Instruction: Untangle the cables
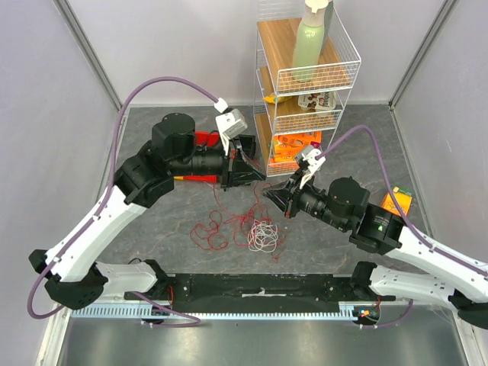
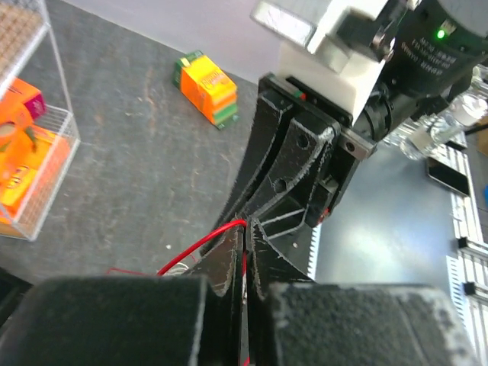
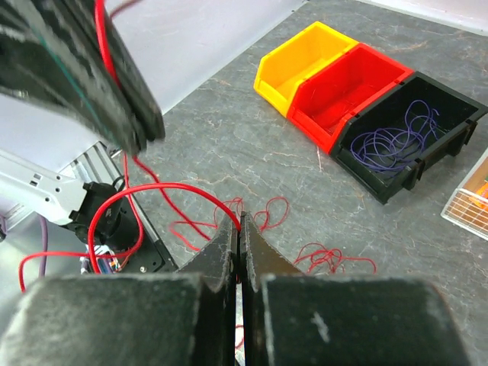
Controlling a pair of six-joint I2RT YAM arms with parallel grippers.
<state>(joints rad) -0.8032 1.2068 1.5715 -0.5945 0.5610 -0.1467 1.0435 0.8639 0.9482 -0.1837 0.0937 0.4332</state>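
A grey stone-patterned table (image 1: 152, 221) carried everything. At its far edge stood a tall white wire rack (image 1: 347, 57) with wooden shelves. A green bottle (image 1: 309, 42) stood upright on the top shelf, and snack packets (image 1: 293, 145) lay on the two shelves below.

To the left of the rack, three open bins sat touching in a row: a yellow bin (image 3: 305, 53), a red bin (image 3: 343, 99) and a black bin (image 3: 362, 171). The black bin, nearest the rack, held a loose coil of purple cables (image 3: 393, 137).

An orange box (image 1: 396, 203) lay flat on the table, well apart on the right side.

The red cable (image 1: 217, 227) sprawled in loose loops on the table in front of the arms. One strand rose from it to both grippers, which were held apart above the table's middle. The left gripper (image 2: 244, 229) had its jaws pressed together on the red strand. The right gripper (image 3: 239, 225) was likewise closed tight, with the red strand arching into its tips.

A small white cable (image 1: 264, 237) clump lay on the table touching the red loops on their right.
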